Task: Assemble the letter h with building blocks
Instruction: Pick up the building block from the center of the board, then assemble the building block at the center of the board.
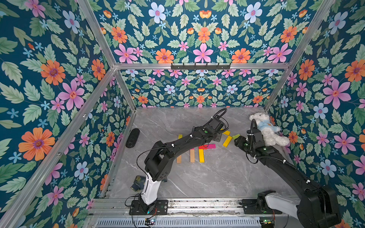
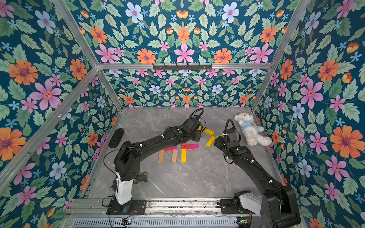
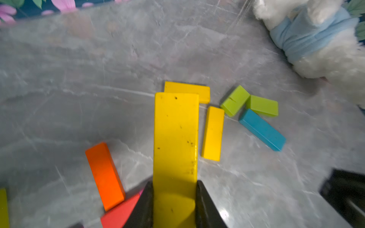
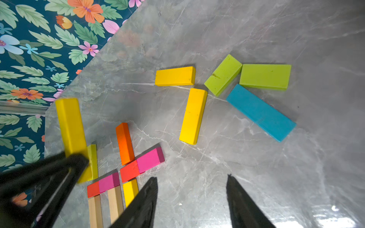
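Note:
My left gripper (image 3: 174, 183) is shut on a yellow block (image 3: 175, 136) and holds it clear of the table; the right wrist view shows this block (image 4: 69, 126) too. The right gripper (image 4: 192, 177) is open and empty, hovering over bare marble beside the laid blocks. Laid flat together are two plain wood blocks (image 4: 115, 203), two yellow ones (image 4: 130, 190), two red-and-pink bars (image 4: 142, 164) and an orange block (image 4: 124, 143). Loose further off lie two yellow blocks (image 4: 193, 116), two green ones (image 4: 223, 75) and a blue one (image 4: 260, 112).
A white plush bear (image 1: 268, 128) in a light blue shirt lies at the back right by the wall. A black oval object (image 1: 132, 137) rests at the left wall, and a dark patterned item (image 1: 138, 182) sits near the left arm's base. Floral walls enclose the marble table (image 1: 217, 177).

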